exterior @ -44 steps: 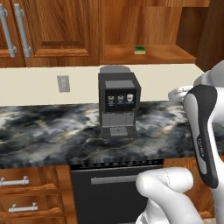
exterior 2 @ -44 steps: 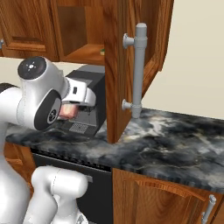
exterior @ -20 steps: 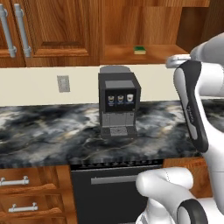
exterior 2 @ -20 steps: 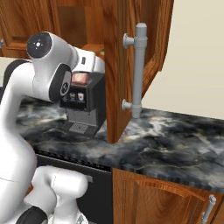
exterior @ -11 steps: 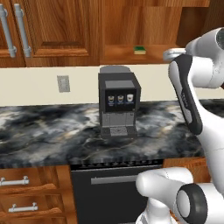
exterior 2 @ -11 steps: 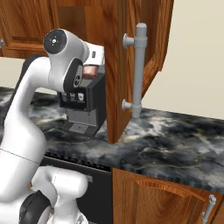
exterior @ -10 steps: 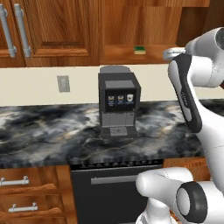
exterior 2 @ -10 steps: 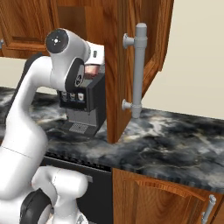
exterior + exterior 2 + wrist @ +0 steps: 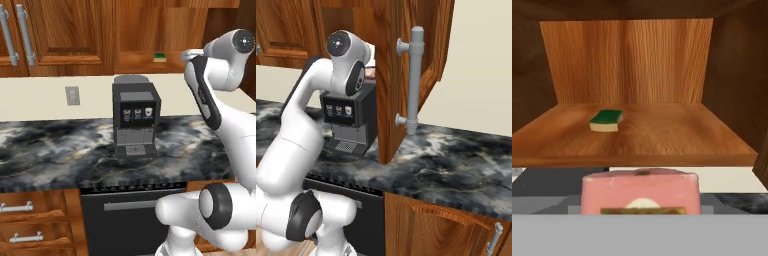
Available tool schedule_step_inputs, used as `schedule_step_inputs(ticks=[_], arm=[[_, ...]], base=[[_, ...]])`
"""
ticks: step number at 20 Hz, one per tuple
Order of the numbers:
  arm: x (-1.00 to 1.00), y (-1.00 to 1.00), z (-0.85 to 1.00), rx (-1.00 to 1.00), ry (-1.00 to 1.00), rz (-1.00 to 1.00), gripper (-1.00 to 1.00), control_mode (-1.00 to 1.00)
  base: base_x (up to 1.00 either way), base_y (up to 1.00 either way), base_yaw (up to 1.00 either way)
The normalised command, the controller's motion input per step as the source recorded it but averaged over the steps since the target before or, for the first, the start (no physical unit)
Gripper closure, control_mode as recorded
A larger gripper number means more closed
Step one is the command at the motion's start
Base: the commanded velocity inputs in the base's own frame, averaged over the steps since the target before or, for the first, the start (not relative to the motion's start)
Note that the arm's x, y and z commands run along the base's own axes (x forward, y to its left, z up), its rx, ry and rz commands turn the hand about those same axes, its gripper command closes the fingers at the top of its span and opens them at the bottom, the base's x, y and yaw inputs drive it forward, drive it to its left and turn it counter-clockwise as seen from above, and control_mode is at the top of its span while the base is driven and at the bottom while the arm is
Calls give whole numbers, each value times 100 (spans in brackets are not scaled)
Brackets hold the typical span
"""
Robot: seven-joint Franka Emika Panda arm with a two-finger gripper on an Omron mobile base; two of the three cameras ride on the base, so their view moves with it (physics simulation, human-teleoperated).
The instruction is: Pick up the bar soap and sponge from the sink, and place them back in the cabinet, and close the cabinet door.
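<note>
We see the end effector [image 9: 641, 212] clamped on the pink bar soap [image 9: 640, 192] before the cabinet [image 9: 627, 60] shelf – sponge [image 9: 606, 120] already there – soap's stiff, slick, so we grip its flat sides.

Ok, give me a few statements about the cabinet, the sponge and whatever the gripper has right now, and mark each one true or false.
1. The sponge lies on the cabinet shelf. True.
2. The gripper holds a pink bar soap. True.
3. The cabinet door is closed. False: it stands open.
4. The bar soap already rests on the shelf. False: it is in front of the shelf edge, in the gripper.
5. A coffee machine stands on the counter below the cabinet. True.
</note>
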Motion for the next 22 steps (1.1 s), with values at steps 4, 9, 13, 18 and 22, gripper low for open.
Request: schedule_step_inputs(ticks=[4, 9, 13, 18, 22], arm=[[65, -6, 5, 0, 0, 0, 100, -100], [54, -1, 0, 0, 0, 0, 100, -100], [47, -2, 0, 0, 0, 0, 100, -100], [44, 0, -1, 0, 0, 0, 100, -100], [33, 0, -11, 0, 0, 0, 100, -100]], base=[[0, 0, 0], [0, 0, 0], [0, 0, 0], [0, 0, 0], [0, 0, 0]])
